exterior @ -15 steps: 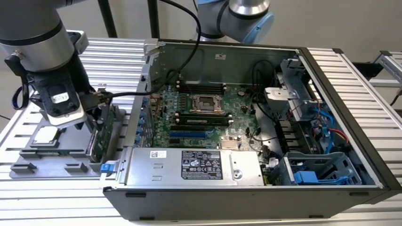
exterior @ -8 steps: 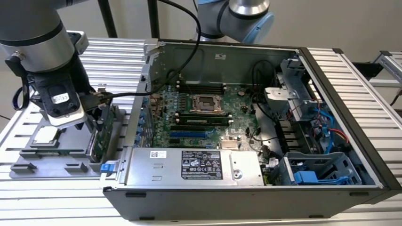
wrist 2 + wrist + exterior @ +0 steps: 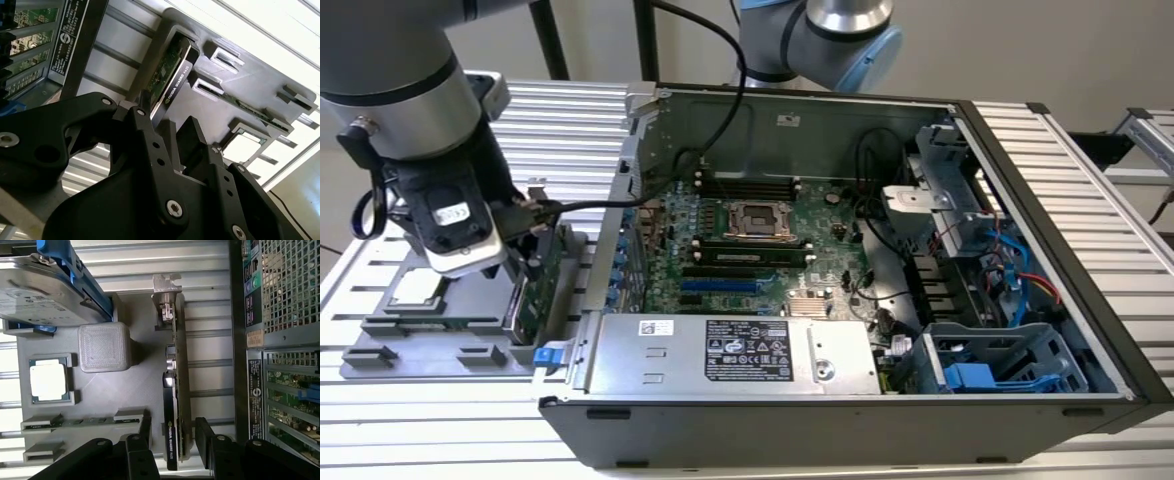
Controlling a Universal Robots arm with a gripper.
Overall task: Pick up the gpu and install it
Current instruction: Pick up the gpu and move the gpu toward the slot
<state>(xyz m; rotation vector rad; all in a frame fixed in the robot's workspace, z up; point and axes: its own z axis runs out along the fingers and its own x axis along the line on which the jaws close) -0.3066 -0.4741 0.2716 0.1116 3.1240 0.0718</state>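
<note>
Ribbed metal surface (image 3: 1067, 150) is carrying an open computer case (image 3: 827, 120) and, just beside it, a grey tray (image 3: 135, 400) that is holding the gpu (image 3: 176, 365) on edge near a CPU chip (image 3: 48, 381), a memory stick (image 3: 80, 422) and a hard drive (image 3: 40, 290). I am holding my end effector (image 3: 173, 422) open astride it, not yet gripping, which that upright stance is allowing.

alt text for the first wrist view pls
The open gripper straddles the gpu, which stands on edge in a grey tray. The tray also holds a CPU chip and a blue-framed hard drive.
</note>
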